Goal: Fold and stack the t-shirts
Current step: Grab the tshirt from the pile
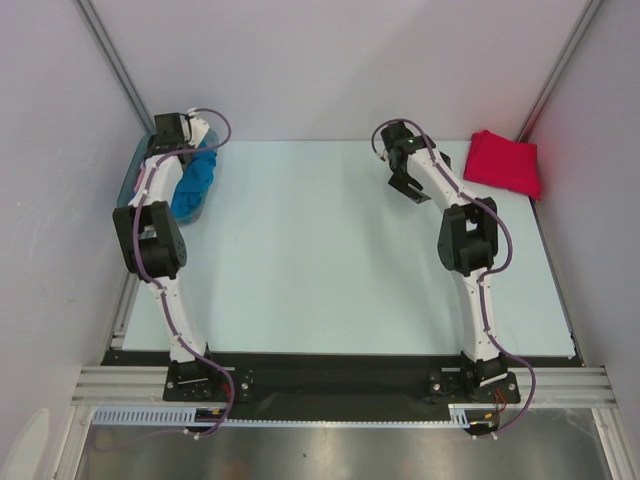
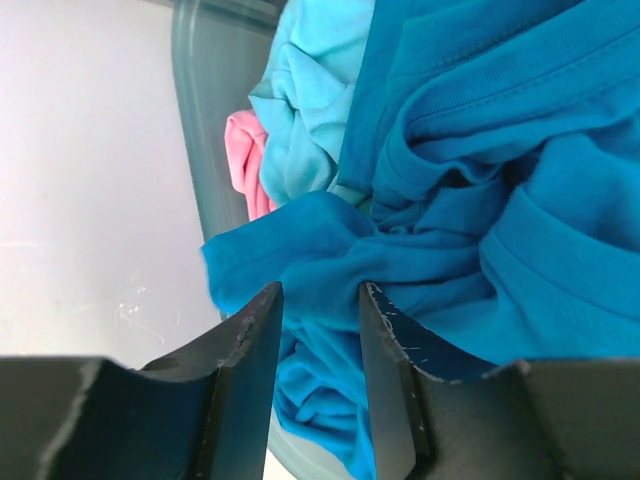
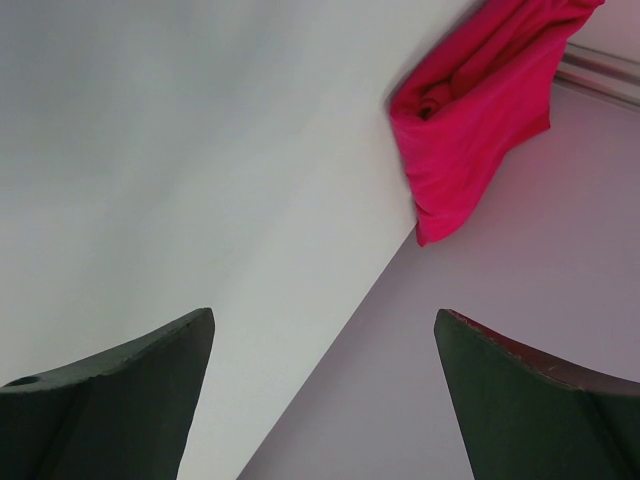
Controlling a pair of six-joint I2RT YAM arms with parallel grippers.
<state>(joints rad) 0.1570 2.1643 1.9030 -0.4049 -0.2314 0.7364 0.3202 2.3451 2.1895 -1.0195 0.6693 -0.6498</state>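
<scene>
The deep blue t-shirt (image 2: 480,200) lies bunched in the grey-blue bin (image 2: 205,120) at the far left of the table and spills over the bin's edge (image 1: 195,180). My left gripper (image 2: 320,290) reaches into the bin (image 1: 197,130), its jaws partly closed with a fold of the blue cloth filling the gap between them. A turquoise t-shirt (image 2: 310,100) and a pink one (image 2: 245,160) lie deeper in the bin. A bright red t-shirt (image 1: 505,162) sits folded at the far right corner (image 3: 480,110). My right gripper (image 1: 407,187) hovers wide open (image 3: 325,315) left of it, holding nothing.
The pale table surface (image 1: 330,250) is bounded by grey walls on the left, back and right. The bin (image 1: 135,175) stands against the left wall. A metal rail (image 3: 600,70) runs along the wall behind the red shirt.
</scene>
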